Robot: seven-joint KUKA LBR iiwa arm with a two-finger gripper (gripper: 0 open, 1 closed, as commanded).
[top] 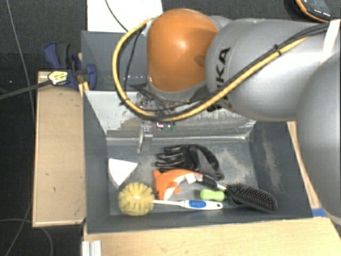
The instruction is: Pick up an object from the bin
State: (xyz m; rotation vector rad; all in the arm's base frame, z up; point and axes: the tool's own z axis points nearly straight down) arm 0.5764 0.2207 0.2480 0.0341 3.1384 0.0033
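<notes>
Camera view from above. The grey arm [266, 73], with its orange cover [178, 49] and a yellow cable [123, 52] looped about the wrist, enters from the right of the frame. It hangs over the upper half of the grey metal bin [96, 159], wrist turned downward. The pincer [144, 137] shows beneath the cover at the upper left of the bin floor, near the far wall, above bare metal. Whether it is spread or pressed together cannot be told, and nothing is seen in it. All pickable things lie lower in the frame than the pincer. The black bristle brush with black handle [245, 196] is far to the lower right, long axis left to right. A black tangled piece [189, 159] is just to the lower right. An orange-and-white object [173, 183] lies below that. The round yellow brush on a white and blue handle [136, 199] is lowest, handle pointing right. A white triangular scrap [121, 170] is nearest, directly below and slightly left. No candidate is yet singled out; by judgement, a short descent toward the lower frame is needed.
</notes>
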